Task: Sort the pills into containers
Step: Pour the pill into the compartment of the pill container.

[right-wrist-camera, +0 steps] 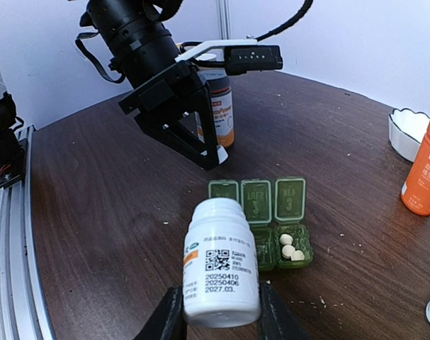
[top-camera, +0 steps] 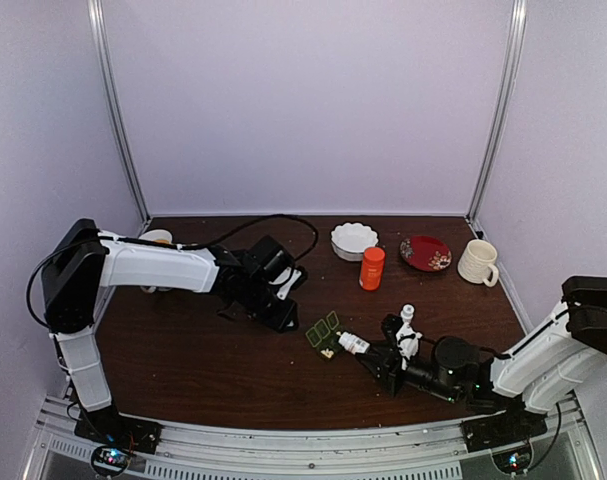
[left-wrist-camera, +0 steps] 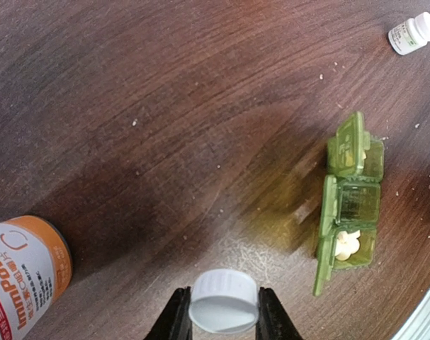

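The green pill box [right-wrist-camera: 259,225] lies open on the table, its three lids tipped back. It also shows in the top view [top-camera: 323,331] and the left wrist view [left-wrist-camera: 353,205]. Three whitish pills [right-wrist-camera: 289,248] lie in its right cell; they also show in the left wrist view [left-wrist-camera: 347,244]. My right gripper [right-wrist-camera: 216,312] is shut on an uncapped white bottle [right-wrist-camera: 220,262], its mouth tilted over the box's left cells. My left gripper [left-wrist-camera: 224,306] is shut on a white bottle cap [left-wrist-camera: 224,302], held just left of the box.
A labelled bottle [left-wrist-camera: 23,276] stands by the left gripper. An orange bottle [top-camera: 372,268], a white bowl [top-camera: 354,240], a red plate [top-camera: 425,252] and a mug [top-camera: 477,262] stand at the back. A second small white bottle [left-wrist-camera: 413,32] stands beyond the box.
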You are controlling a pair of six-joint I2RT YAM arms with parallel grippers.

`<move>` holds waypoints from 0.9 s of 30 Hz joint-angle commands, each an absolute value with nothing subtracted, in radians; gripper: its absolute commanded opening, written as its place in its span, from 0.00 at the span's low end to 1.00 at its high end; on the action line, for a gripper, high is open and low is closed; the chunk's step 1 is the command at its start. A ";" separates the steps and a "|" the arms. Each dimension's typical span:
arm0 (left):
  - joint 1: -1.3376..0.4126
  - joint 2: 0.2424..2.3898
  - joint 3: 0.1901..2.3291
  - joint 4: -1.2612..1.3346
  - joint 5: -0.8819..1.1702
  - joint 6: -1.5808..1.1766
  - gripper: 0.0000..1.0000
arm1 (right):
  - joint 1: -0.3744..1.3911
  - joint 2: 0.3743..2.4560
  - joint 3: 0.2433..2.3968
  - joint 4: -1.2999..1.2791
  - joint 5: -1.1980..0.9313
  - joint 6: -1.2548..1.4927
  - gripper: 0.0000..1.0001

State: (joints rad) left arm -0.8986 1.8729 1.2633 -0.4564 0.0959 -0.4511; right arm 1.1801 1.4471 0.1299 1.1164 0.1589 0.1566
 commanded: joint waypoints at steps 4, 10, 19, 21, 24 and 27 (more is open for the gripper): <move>-0.896 1.927 1.306 -0.420 0.124 -0.447 0.00 | 1.138 1.480 0.206 0.996 0.136 0.229 0.00; -0.896 1.946 1.325 -0.481 0.089 -0.441 0.00 | 1.118 1.512 0.230 0.961 0.117 0.244 0.00; -0.903 1.951 1.319 -0.477 0.087 -0.440 0.00 | 1.100 1.547 0.275 0.884 0.124 0.261 0.00; -0.903 1.953 1.322 -0.476 0.090 -0.438 0.00 | 1.094 1.549 0.295 0.844 0.131 0.264 0.00; -0.903 1.953 1.323 -0.476 0.094 -0.437 0.00 | 1.088 1.554 0.321 0.789 0.136 0.266 0.00; -0.904 1.954 1.326 -0.476 0.100 -0.436 0.00 | 1.084 1.556 0.332 0.760 0.141 0.271 0.00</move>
State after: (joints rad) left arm -0.8997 1.9438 1.3003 -0.4812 0.0940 -0.4492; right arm 1.0927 1.5452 0.3061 0.8211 0.1242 0.2539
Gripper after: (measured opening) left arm 0.266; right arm 0.314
